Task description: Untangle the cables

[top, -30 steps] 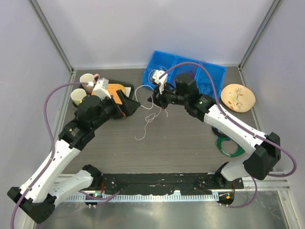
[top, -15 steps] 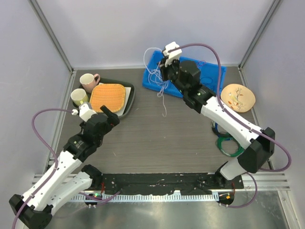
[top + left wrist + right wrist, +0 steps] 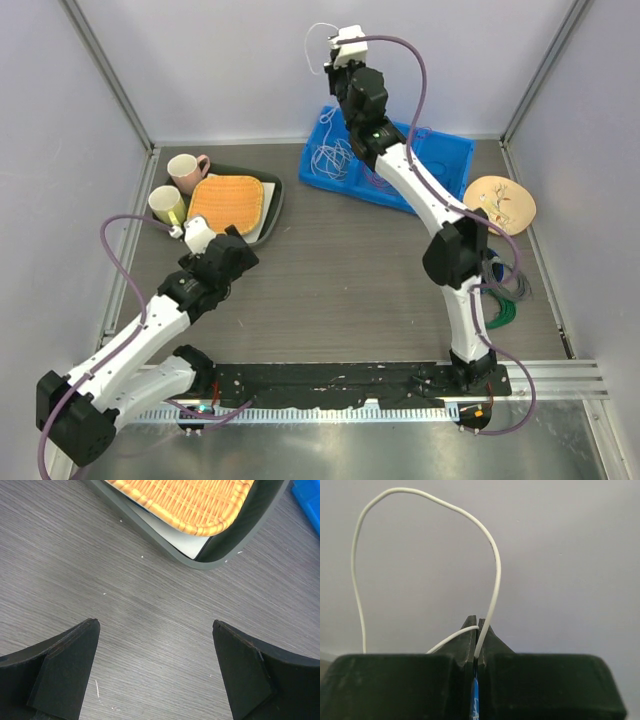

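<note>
Right fingers (image 3: pixel 467 642) pinch a white cable (image 3: pixel 495 570); left fingers (image 3: pixel 65 665) are spread wide over the counter (image 3: pixel 150 610).
From the pressed-together tips the cable arches up in one tall loop and bends over to the left, held high against the back wall. Below, a tangle (image 3: pixel 330 158) of white cable lies in the left end of the blue bin (image 3: pixel 452 150). Near the left fingers a dark tray (image 3: pixel 165 555) carries an orange woven mat (image 3: pixel 190 500), with two cups (image 3: pixel 187 172) beside it.
</note>
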Controlling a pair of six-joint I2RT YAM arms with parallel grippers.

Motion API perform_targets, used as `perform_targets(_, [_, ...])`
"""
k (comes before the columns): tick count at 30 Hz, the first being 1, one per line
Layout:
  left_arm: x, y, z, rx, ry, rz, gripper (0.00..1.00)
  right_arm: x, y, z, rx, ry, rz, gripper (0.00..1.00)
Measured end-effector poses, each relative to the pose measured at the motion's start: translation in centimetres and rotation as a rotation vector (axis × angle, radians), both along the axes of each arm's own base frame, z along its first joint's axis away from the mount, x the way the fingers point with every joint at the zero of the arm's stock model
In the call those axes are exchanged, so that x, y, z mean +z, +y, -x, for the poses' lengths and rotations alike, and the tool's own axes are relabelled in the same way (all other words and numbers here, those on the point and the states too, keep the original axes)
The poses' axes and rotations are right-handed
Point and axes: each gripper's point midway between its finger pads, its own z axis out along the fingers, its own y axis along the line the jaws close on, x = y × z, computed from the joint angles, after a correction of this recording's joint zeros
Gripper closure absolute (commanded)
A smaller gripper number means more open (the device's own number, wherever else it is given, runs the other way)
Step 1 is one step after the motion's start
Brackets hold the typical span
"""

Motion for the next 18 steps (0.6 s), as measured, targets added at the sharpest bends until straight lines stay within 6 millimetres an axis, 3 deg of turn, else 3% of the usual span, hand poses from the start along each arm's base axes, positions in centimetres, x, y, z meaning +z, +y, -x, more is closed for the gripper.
perform_targets(4, [-0.2,0.0,-0.1,-0.009,0.006,-0.015,0.0,-3.1,-0.6,-4.0,-0.071,0.008,0.036,0.99])
perform_targets(9, [-0.1,-0.1,-0.3,-0.02,0.0,-0.024,0.0,-10.6,-1.9,-7.9,-0.1,0.104,0.084,0.99])
perform_targets(14, [-0.2,-0.2,-0.6,-0.032,0.004,-0.039,0.0,-16.9,-2.5,-10.2,-0.052,0.213,0.071,0.99])
perform_targets(18, [-0.6,-0.3,-0.7,-0.036,0.017,-0.05,0.0,-20.7,-3.3,-11.1,-0.037,0.295,0.069,0.98])
